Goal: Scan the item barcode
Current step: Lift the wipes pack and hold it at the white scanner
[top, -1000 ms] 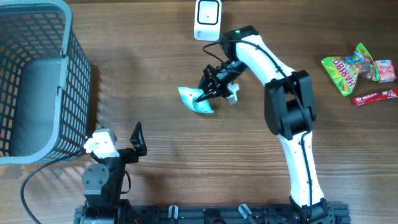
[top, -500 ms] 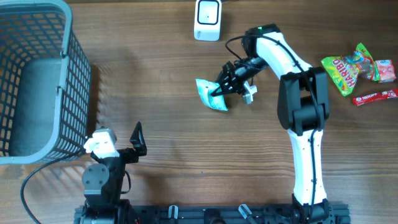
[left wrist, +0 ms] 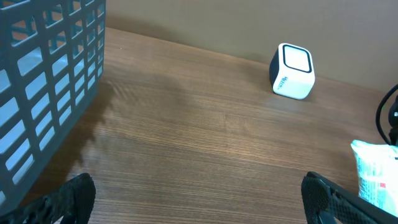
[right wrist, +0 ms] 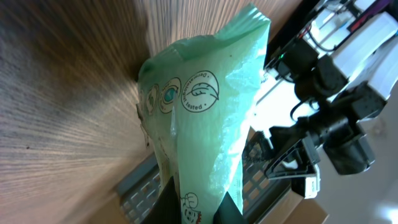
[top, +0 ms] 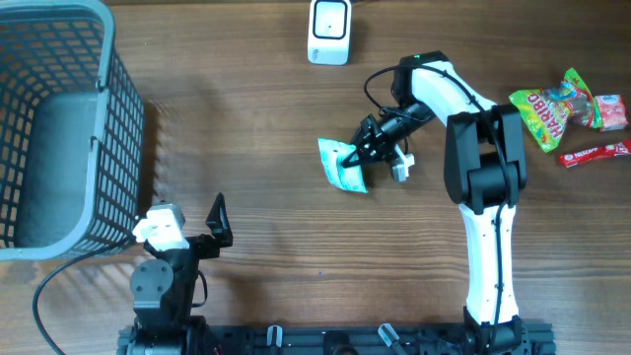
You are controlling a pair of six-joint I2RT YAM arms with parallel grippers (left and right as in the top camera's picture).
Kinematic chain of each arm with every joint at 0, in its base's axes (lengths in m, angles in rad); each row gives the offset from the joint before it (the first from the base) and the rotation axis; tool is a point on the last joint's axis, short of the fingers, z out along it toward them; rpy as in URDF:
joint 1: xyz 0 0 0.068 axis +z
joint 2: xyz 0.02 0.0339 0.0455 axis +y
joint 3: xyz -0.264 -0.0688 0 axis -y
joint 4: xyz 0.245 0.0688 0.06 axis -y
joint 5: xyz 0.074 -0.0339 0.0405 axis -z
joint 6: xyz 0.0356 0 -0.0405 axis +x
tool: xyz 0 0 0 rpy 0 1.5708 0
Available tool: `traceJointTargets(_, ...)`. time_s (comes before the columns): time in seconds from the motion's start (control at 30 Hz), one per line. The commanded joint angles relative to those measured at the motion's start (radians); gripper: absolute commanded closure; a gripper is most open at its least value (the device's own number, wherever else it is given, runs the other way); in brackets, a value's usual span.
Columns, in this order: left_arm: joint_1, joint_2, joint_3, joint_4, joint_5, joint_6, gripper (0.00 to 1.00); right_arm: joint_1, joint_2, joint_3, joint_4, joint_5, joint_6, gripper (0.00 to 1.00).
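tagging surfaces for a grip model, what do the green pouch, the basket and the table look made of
The green pouch: thin plastic film, glossy; it creases and catches light.
The basket: probably moulded plastic, matte grey; even lattice walls.
The table: wood grain, satin; solid wood or laminate cannot be told.

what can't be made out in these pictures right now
Barcode: none shows on the green packet in the right wrist view; overhead it is too small.
Left wrist view: the green packet is cut off by the right edge.
Fingertips of the right gripper: cropped by the right wrist view's bottom edge.
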Motion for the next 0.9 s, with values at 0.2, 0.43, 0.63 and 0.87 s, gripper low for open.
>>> traceJointTargets(0.2,0.004,-0.005,-0.005,0.002,0.011,-0.002,0.0,-0.011,0.008,-0.012,0.024,0.205,-0.013,0.95)
traceJointTargets(0.43,0.004,-0.005,-0.005,0.002,0.012,-0.002,0.0,-0.012,0.039,-0.012,0.069,0.175,-0.094,0.95)
traceJointTargets(0.63,0.004,-0.005,-0.005,0.002,0.011,-0.002,0.0,-0.011,0.035,0.016,-0.022,-0.072,-0.638,0.96)
traceJointTargets(0.87,0.004,-0.005,-0.005,0.002,0.011,-0.002,0.0,0.019,-0.145,0.022,-0.022,-0.158,-0.72,0.96)
